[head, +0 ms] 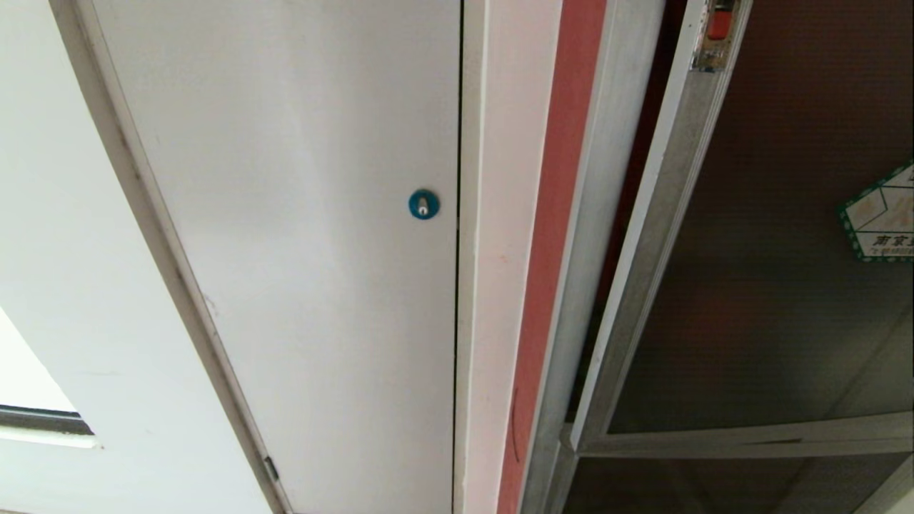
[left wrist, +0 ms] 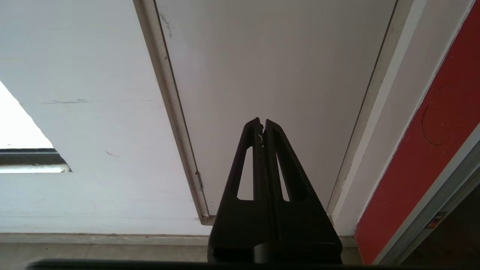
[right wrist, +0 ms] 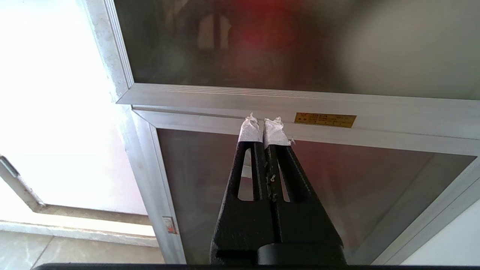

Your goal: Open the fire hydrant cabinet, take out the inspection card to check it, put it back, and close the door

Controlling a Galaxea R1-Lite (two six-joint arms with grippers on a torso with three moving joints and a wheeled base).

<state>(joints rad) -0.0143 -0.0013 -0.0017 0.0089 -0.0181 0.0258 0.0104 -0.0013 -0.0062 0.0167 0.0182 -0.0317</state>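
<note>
The door (head: 771,285), dark tinted glass in a silver frame, fills the right of the head view. It bears a green-bordered hexagonal sticker (head: 882,214) and a small red latch (head: 721,21). A narrow dark gap runs between it and the silver cabinet frame (head: 614,178). In the right wrist view the door (right wrist: 262,45) shows a red blur behind its glass. My right gripper (right wrist: 263,122), its tips wrapped in white, is shut and empty, pointing at the rail below the door. My left gripper (left wrist: 262,122) is shut and empty before the white panel. The inspection card is out of view. Neither arm shows in the head view.
A plain white panel (head: 285,250) with a blue round lock (head: 423,204) stands left of a red strip (head: 553,250). Below the door is a lower dark glass panel (right wrist: 375,180), with an orange label (right wrist: 324,120) on the rail between them. Floor tiles (left wrist: 93,255) lie at the wall's foot.
</note>
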